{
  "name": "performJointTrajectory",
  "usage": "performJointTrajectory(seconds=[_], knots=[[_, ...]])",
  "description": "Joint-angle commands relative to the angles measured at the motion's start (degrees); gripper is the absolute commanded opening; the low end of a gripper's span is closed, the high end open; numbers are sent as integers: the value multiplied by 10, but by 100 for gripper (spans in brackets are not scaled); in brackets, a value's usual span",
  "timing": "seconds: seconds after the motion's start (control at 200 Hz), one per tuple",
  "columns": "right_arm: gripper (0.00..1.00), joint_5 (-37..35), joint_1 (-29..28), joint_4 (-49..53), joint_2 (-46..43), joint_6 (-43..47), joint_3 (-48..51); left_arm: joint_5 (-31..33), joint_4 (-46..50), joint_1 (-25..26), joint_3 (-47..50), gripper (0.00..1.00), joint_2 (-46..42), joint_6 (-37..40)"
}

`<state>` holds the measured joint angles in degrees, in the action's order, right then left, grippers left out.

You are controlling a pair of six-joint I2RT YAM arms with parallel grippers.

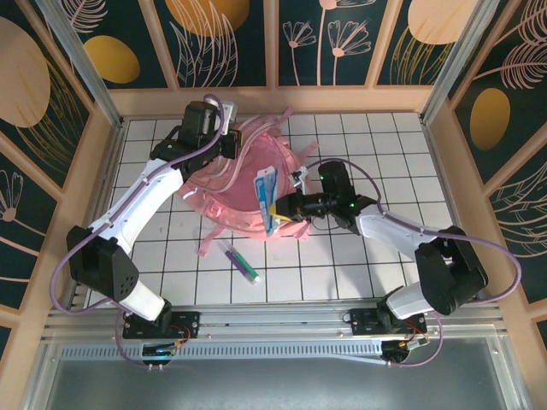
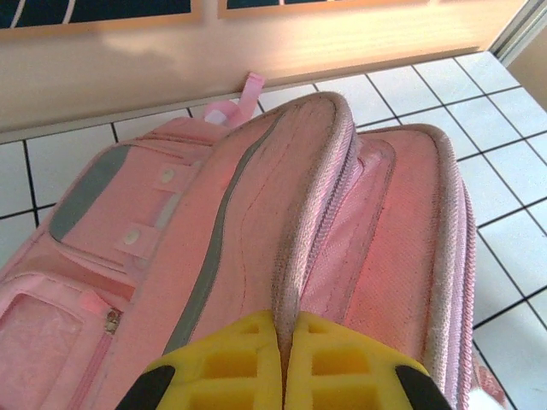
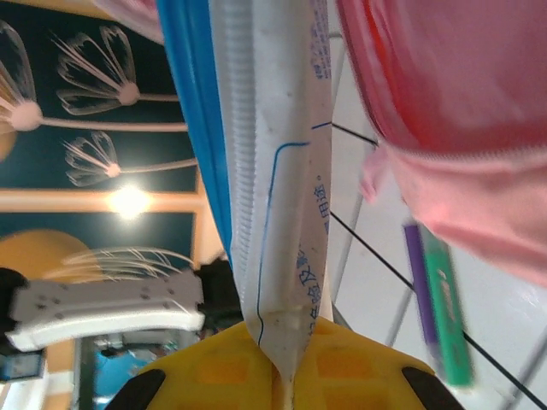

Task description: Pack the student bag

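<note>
Right, w/ left gripper (image 2: 282,333) clamped on the bag (image 2: 359,239) rim & right gripper (image 3: 286,363) pinching the packet (image 3: 273,171), best slide it straight down, avoiding the zip.

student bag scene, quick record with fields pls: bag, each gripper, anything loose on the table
bag: student bag, pink, lying on the tiled table toward its far side
left gripper: shut on the bag's zippered edge
right gripper: shut on a white and blue packet, held at the bag's near side
loose item: purple and green pen, flat on the table on the near side of the bag, touched by neither gripper
</note>
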<state>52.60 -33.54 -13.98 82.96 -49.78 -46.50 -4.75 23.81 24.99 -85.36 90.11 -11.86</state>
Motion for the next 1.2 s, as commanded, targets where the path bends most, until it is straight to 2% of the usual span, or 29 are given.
performJointTrajectory(seconds=[0.0,0.085,0.265,0.43,0.545,0.686,0.751,0.926,1.041,1.196], knots=[[11,-3,6,-158,39,-129,-6,-47,-47,-3,-2,0,-37,-24],[12,-36,7,-190,72,-163,-25,-61,-52,-4,2,0,-38,-34],[11,-127,3,-192,148,-195,-68,-73,-66,-3,11,0,-41,-52],[13,-166,-7,-216,227,-231,-135,-77,-80,-3,29,0,-48,-69],[14,-229,-19,-236,276,-264,-163,-77,-94,-4,46,0,-55,-79],[19,-255,-31,-262,354,-290,-211,-79,-92,-3,47,0,-55,-83],[27,-264,-33,-261,378,-312,-221,-77,-90,-3,47,0,-57,-84],[39,-322,-34,-175,352,-297,-215,-73,-89,-3,50,0,-62,-85],[44,-354,-30,-97,320,-284,-219,-72,-88,-4,54,0,-63,-84],[47,-363,-31,-5,298,-268,-242,-69,-88,-4,57,0,-64,-83]])
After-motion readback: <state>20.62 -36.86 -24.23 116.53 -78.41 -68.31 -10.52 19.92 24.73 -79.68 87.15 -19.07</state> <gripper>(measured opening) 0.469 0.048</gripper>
